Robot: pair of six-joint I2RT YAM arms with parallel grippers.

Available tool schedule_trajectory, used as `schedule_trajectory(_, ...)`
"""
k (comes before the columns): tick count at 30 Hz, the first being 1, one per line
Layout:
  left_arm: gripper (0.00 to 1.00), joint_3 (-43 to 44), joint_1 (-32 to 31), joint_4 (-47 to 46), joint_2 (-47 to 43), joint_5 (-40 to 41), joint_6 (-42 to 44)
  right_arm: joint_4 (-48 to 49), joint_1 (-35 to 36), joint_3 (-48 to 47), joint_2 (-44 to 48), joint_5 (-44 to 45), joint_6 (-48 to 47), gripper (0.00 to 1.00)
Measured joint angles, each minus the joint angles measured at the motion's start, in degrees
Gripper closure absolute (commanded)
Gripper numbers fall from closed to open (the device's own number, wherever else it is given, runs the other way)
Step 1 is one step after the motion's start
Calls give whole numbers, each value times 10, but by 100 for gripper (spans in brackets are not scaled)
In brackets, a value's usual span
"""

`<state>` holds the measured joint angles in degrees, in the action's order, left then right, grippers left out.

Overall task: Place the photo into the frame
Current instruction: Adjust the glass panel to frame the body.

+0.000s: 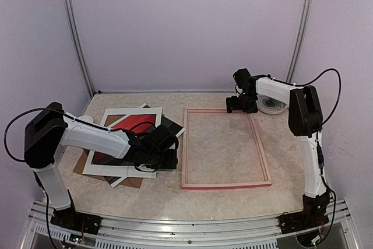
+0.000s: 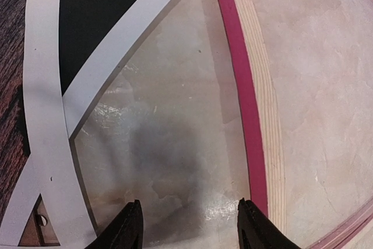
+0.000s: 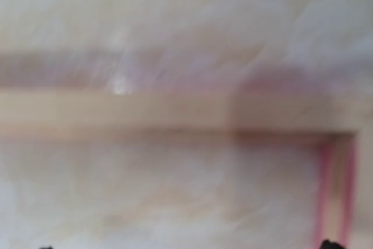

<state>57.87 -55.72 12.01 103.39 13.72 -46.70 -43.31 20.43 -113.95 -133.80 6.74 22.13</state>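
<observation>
The pink frame (image 1: 185, 144) lies flat at mid-table, pale wood side up, with bare table inside it. The photo (image 1: 106, 158) shows only as a red patch in a pile of sheets at the left, mostly hidden under a white mat (image 1: 93, 170) and my left arm. My left gripper (image 1: 169, 157) is open and low between the pile and the frame's left rail (image 2: 245, 103), with nothing between its fingers (image 2: 131, 228). At the frame's far right corner (image 3: 338, 138) my right gripper (image 1: 236, 108) stands wide open and holds nothing; that wrist view is blurred.
A second white mat (image 1: 131, 118), a dark sheet (image 1: 170, 124) and a brown board (image 1: 131, 182) are also in the pile. Bare table lies under the left gripper. A round striped disc (image 1: 271, 105) sits at the back right.
</observation>
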Motion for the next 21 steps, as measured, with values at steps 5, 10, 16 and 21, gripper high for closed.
schedule_trajectory(5, 44, -12, -3, 0, 0, 0, -4, 1, -14, -21, -20, -6, -2, 1)
schedule_trajectory(10, 44, -19, -4, 0, -2, 1, -8, 0, -14, -24, -39, -15, -6, 1)
schedule_trajectory(16, 44, -19, -4, -1, -3, 1, -9, 0, -11, -24, -42, -18, -10, 1)
schedule_trajectory(21, 44, -19, -4, -1, -3, 1, -10, -2, -11, -25, -39, -18, -14, 1)
